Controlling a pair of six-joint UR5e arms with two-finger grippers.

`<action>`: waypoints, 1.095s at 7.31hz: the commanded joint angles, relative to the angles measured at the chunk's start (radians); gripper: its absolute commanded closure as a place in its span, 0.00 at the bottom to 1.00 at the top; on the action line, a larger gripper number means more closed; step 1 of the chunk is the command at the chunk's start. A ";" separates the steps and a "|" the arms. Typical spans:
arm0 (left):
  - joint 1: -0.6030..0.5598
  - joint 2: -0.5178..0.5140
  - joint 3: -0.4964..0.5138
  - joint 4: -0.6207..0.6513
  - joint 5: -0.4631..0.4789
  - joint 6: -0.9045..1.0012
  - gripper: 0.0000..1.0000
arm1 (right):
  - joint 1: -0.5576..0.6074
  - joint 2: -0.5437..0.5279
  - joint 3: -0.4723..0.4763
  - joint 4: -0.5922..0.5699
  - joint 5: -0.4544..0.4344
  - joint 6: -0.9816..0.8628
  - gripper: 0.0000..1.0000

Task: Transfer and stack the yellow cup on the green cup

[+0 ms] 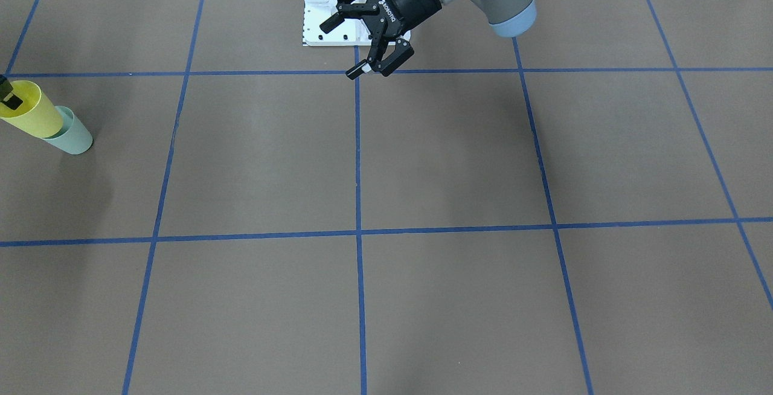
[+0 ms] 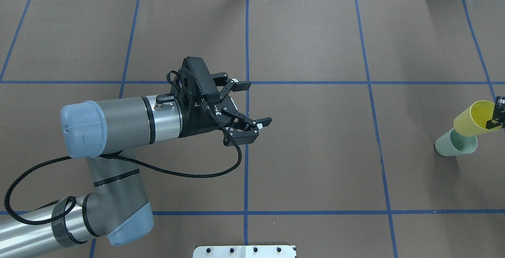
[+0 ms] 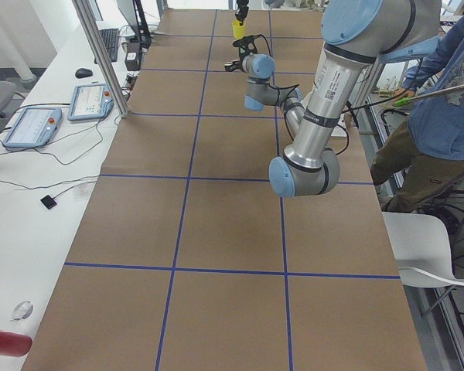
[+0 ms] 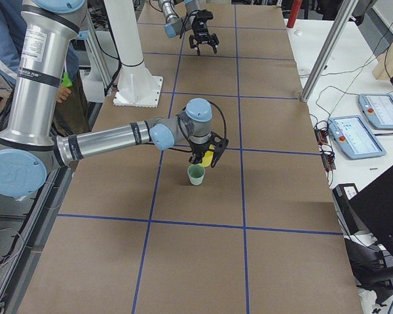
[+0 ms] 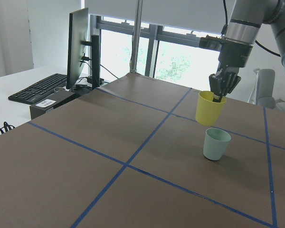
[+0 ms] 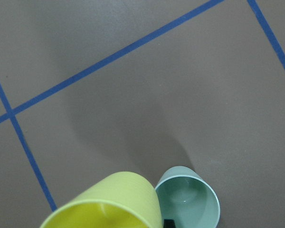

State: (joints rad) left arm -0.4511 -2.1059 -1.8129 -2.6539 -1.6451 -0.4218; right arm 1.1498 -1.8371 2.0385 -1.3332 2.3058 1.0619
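My right gripper (image 5: pixel 223 89) is shut on the rim of the yellow cup (image 5: pixel 210 108), one finger inside it. It holds the cup upright in the air, just above and beside the green cup (image 5: pixel 216 144). The green cup stands upright and empty on the table. In the overhead view the yellow cup (image 2: pixel 473 118) overlaps the green cup (image 2: pixel 455 143) at the far right edge, with only a bit of the right gripper (image 2: pixel 496 118) showing. The right wrist view shows the yellow cup (image 6: pixel 109 204) next to the green cup's open mouth (image 6: pixel 187 202). My left gripper (image 2: pixel 254 104) is open and empty, hovering near the table's middle.
The brown table is marked with a blue tape grid. The white base plate (image 2: pixel 244 251) lies at the robot's side. A monitor (image 5: pixel 78 47) and keyboard (image 5: pixel 38 88) sit on a desk beyond the table edge. An operator (image 3: pixel 441 100) stands beside the robot.
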 commanded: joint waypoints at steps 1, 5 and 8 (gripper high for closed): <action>0.000 0.001 -0.006 0.000 0.001 0.000 0.01 | -0.010 -0.025 -0.004 -0.001 0.001 -0.022 1.00; 0.000 0.001 -0.006 0.000 0.001 0.000 0.01 | -0.036 -0.019 -0.031 0.003 0.004 -0.023 1.00; 0.000 0.001 -0.006 0.000 0.001 -0.002 0.01 | -0.051 -0.016 -0.041 0.006 0.003 -0.022 1.00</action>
State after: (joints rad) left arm -0.4510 -2.1047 -1.8192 -2.6538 -1.6444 -0.4222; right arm 1.1042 -1.8539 2.0037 -1.3283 2.3098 1.0398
